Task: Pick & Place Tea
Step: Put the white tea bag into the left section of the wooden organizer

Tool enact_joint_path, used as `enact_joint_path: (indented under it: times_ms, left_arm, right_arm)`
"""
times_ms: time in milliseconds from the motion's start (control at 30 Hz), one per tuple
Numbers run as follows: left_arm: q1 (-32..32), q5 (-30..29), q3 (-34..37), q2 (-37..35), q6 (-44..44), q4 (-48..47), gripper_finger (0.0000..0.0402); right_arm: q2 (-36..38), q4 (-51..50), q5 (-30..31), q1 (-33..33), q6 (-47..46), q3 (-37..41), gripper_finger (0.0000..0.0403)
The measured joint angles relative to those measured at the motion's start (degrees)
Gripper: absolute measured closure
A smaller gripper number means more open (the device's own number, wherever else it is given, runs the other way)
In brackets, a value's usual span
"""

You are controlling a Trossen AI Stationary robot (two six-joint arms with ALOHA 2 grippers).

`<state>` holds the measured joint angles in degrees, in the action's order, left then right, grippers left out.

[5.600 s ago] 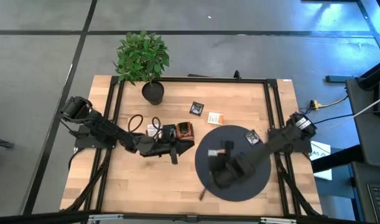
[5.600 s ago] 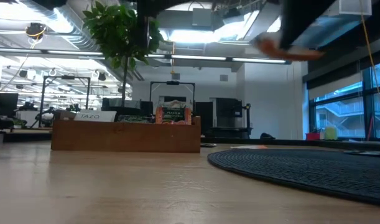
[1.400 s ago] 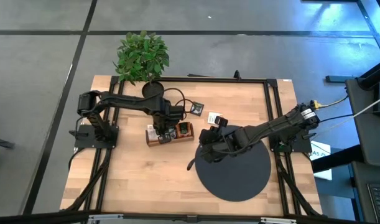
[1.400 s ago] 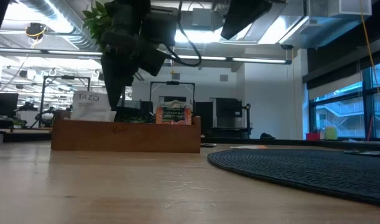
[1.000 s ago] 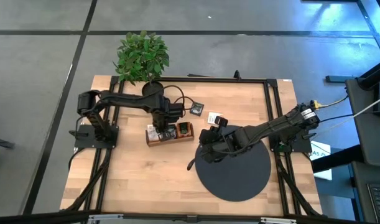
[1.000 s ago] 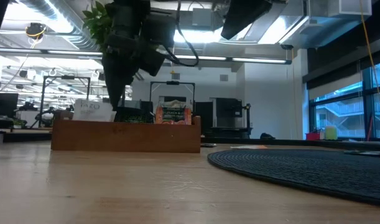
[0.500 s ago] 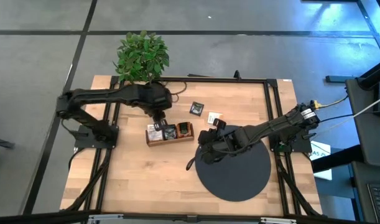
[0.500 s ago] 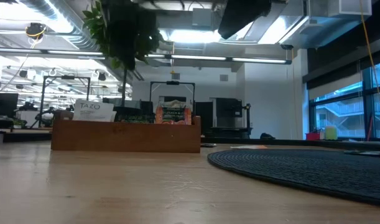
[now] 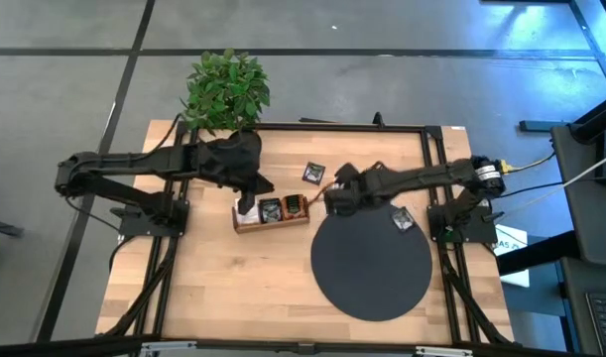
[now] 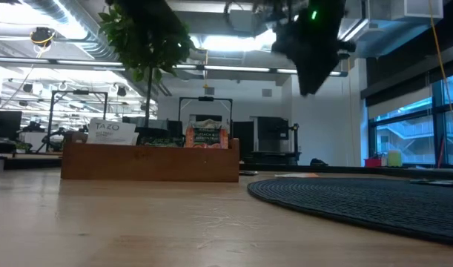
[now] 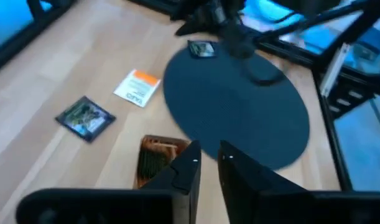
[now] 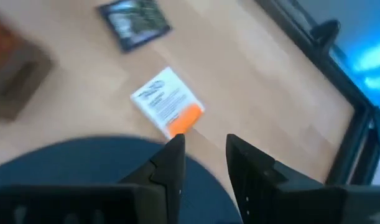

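Right gripper (image 12: 203,155), fingers slightly spread and empty, hovers at the mat's (image 9: 372,273) far-left edge, the white-orange sachet (image 12: 168,102) flat on the table just beyond its tips, nearer than to the left gripper (image 11: 207,163), which hangs narrowly parted over the tray (image 9: 271,211).
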<state>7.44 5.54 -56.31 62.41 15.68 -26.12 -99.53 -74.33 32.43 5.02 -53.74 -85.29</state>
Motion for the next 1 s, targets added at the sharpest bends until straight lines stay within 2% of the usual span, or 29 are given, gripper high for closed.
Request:
enact_joint_path:
  times_ms: [200,333,433,567,800,933,1000]
  left_arm:
    - [0.9,-1.5,6.4,-2.5,2.8,4.7,0.0348]
    - [1.9,-1.5,8.1,-2.5,3.2,5.5,0.0348]
    - [3.0,-1.6,8.8,-2.5,3.2,5.5,0.0351]
    - [4.7,-1.6,9.0,-2.5,3.2,5.7,0.0352]
    - [6.4,-1.6,9.0,-2.4,2.3,5.2,0.0348]
    - [6.6,-1.6,9.0,-2.4,1.2,5.0,0.0350]
    - [6.6,-1.6,9.0,-2.4,1.1,5.0,0.0351]
  right_arm:
    - [-0.1,14.6,-10.2,-10.5,8.0,10.3,0.0283]
    - [-0.1,28.3,-15.6,-16.1,21.9,15.6,0.0283]
    - [-0.1,32.6,-15.7,-18.7,36.0,16.8,0.0283]
    - [-0.1,34.8,-11.9,-21.1,54.5,16.7,0.0283]
    - [-0.1,37.7,-12.4,-22.1,60.8,16.4,0.0283]
    - [-0.6,38.4,-26.6,-24.3,67.5,16.4,0.0283]
    - [-1.5,38.6,-30.8,-25.5,69.3,16.4,0.0283]
